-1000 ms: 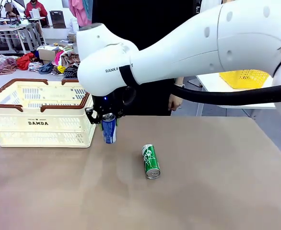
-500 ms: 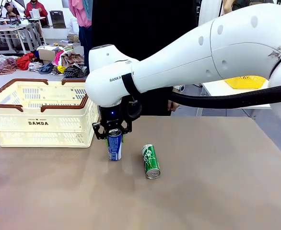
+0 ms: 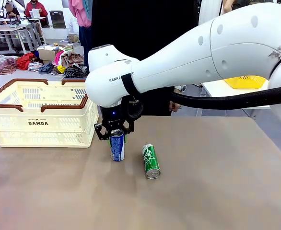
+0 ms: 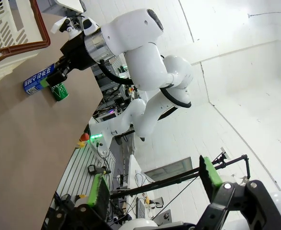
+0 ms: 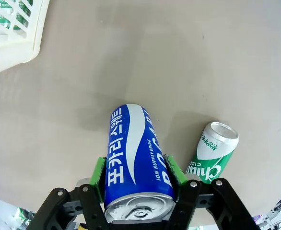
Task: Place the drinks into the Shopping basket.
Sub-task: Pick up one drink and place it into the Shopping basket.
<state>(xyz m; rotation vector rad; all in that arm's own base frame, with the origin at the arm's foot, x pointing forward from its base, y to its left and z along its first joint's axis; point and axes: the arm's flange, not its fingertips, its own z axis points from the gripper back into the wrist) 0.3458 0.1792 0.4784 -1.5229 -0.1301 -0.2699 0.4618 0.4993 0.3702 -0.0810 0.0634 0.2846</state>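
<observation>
Drinks: blue can (image 3: 116, 146) upright in the R gripper (image 3: 114, 132), just in front of the Shopping basket's (image 3: 40, 122) near-right corner. Green can (image 3: 150, 161) lies on its side just right of it, not touching.
Surface: tan-brown tabletop, matte, w/ soft shadows under arm and cans.
Room: person in dark clothes stands at far edge, one hand (image 3: 174, 102) hanging by the table. Heaps of clothes (image 3: 59, 62) on floor far left. Yellow mesh basket (image 3: 248, 81) on a white side table (image 3: 222, 88) at right. L wrist view: white walls and ceiling.
R arm (image 3: 217, 48): big white links come in from the right, reach across the middle; wrist points straight down.
R gripper jaws: clamped on blue can's top end, green pads (image 5: 98, 175) flat on both sides. Whether the can's base touches the table, can't tell.
L gripper (image 4: 155, 187): up off the table, jaws spread wide, nothing between the pads.
Basket look: cream slotted crate, brown rim and handles, black DAMDA print, at table's far left.
Blue can look: slim, blue w/ white swoosh and white Korean text, silver lid w/ pull tab facing R wrist cam.
Green can look: slim, green w/ white markings, silver end toward the robot side.
</observation>
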